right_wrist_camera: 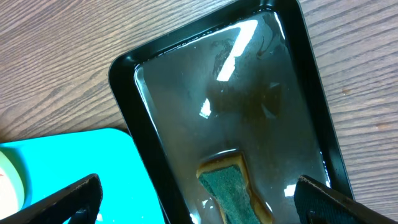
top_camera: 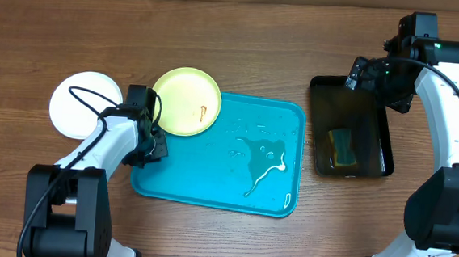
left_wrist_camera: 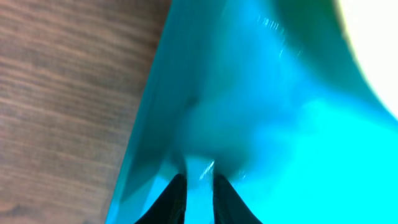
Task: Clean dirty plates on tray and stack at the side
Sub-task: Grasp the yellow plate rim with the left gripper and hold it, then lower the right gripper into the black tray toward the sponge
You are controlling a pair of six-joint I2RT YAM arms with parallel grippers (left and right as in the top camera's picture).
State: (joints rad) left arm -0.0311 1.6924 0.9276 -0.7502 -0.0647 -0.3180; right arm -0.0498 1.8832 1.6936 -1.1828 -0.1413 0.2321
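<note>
The turquoise tray (top_camera: pixel 210 176) lies in the middle of the wooden table (top_camera: pixel 244 40), and a puddle of water (top_camera: pixel 264 157) is spread across its right half. The pale yellow-green plate (top_camera: pixel 184 99) rests across the tray's far left corner, partly on the tray and partly overhanging the table. It has a small reddish-brown smear (top_camera: pixel 204 110) near its right edge. A white plate (top_camera: pixel 81 106) sits on the bare table to the left, well apart from the tray. Whether it is one plate or several stacked cannot be told from above.

The left end effector (top_camera: pixel 155 146) is at the tray's left edge, just beside the yellow-green plate. In the left wrist view its fingertips (left_wrist_camera: pixel 233 202) stand narrowly apart, with the tray's floor (left_wrist_camera: pixel 200 171) between them. The view is blurred, so I cannot tell whether they press on the tray or only hover over it.

The right end effector (top_camera: pixel 369 73) hangs over the far end of the black basin (top_camera: pixel 315 126), which sits on the table to the right of the tray. Its fingers (right_wrist_camera: pixel 81 196) are spread wide and hold nothing. Below them the basin (right_wrist_camera: pixel 124 81) holds shallow dark water, with a green sponge (right_wrist_camera: pixel 230 190) lying in its near half.
</note>
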